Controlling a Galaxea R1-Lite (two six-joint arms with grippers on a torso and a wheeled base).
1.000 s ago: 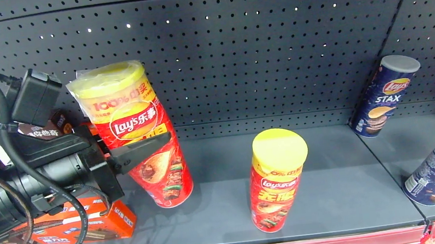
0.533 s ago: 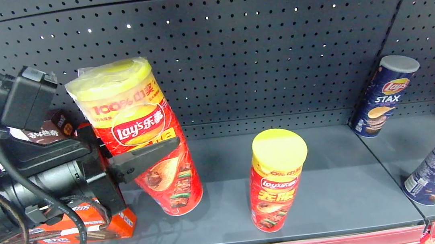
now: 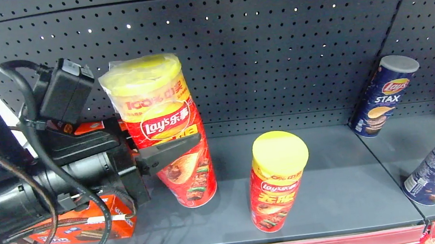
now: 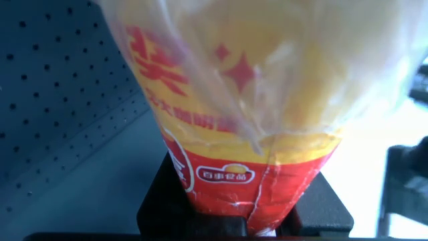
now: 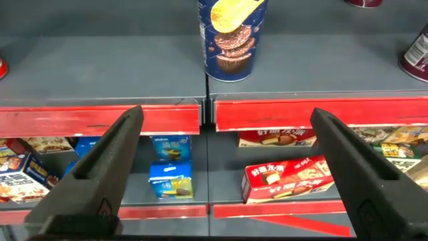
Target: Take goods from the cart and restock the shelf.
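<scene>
Left pincer: my left pincer (image 3: pixel 191 135) is closed across the middle of the chip can (image 3: pixel 160 116), one finger over its front and the other hidden behind it.
Right pincer: my right pincer (image 5: pixel 227 114) is spread wide with nothing in it, out in front of the shelf edge.
Where the can is: over the left part of the shelf (image 3: pixel 330 191), between the orange box (image 3: pixel 91 228) and the second can (image 3: pixel 278 180), and apart from both. It leans slightly, top towards my left. I cannot tell whether its base touches the shelf.
Weight: I judge it light for its bulk, so it needs only a modest squeeze.
Stiffness: probably a thin-walled tube that would dent under hard pressure, with contents that break easily.
Slip: the loose clear wrap (image 4: pixel 281 60) over the top looks slick, and I would expect it to slide against the wall beneath.
Where to hold: mid-body, below the wrap, where the wall is straight, as I have it now.
Looks: a tall round can with a red lower body showing food pictures, a yellow upper band and a yellow lid under the crinkled wrap. It matches the second can in colours.
</scene>
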